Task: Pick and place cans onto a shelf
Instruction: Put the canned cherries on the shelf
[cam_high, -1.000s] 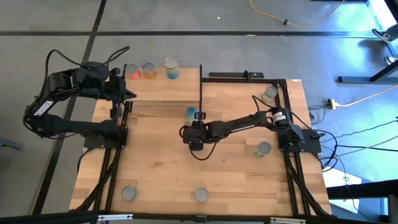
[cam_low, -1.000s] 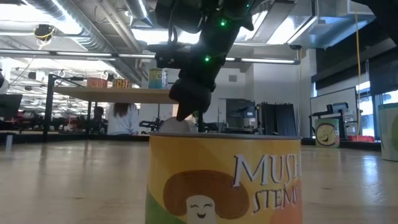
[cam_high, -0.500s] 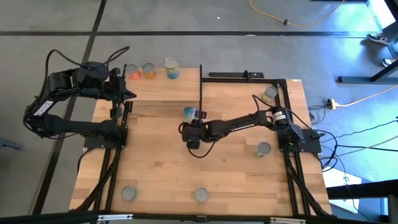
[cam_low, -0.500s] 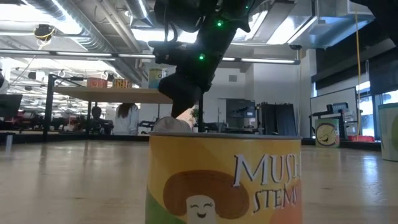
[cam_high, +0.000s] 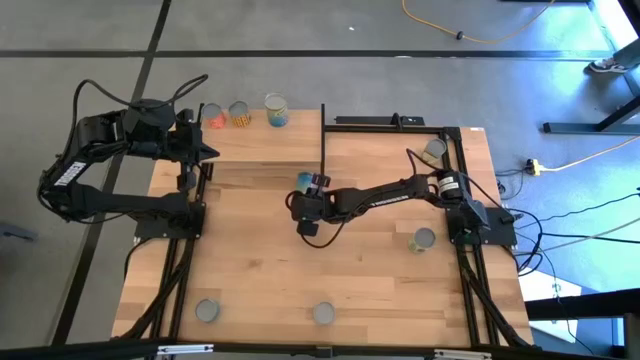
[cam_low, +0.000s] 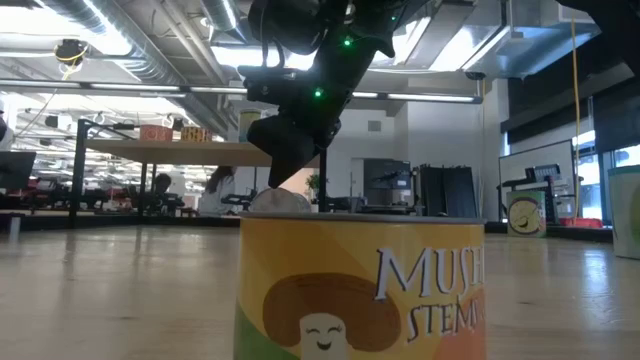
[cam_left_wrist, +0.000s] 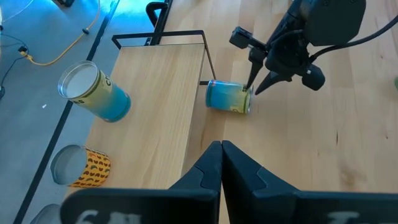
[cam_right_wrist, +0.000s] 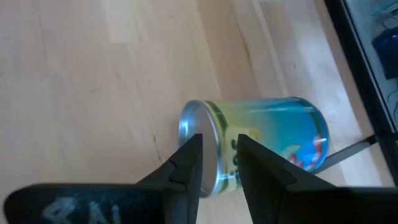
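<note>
A blue-and-yellow can (cam_high: 303, 181) lies on its side on the table, next to the shelf's (cam_high: 262, 145) black upright. My right gripper (cam_high: 310, 190) is open and reaches in from the table's right. Its fingertips (cam_right_wrist: 217, 165) straddle the can's silvery end (cam_right_wrist: 194, 134). Three cans (cam_high: 240, 114) stand along the far edge of the shelf. My left gripper (cam_left_wrist: 221, 152) is shut and hangs above the shelf's left end, holding nothing. My right gripper slants down from the table's right onto the lying can's end rim (cam_left_wrist: 247, 99). One finger (cam_right_wrist: 186, 162) stands before the silvery end face and the other (cam_right_wrist: 261, 165) over the labelled wall. Whether either finger touches the can, I cannot tell.
Other cans are on the table: one standing at the far right by the frame (cam_high: 432, 150), one at the right (cam_high: 423, 240), and two near the front edge (cam_high: 207, 311) (cam_high: 323, 314). The front one fills the low view (cam_low: 360, 290).
My right gripper has rolled about the line it points along and edged toward the table's left and far side. Its fingers have kept the same gap. The lying can has shifted slightly toward the table's left.
</note>
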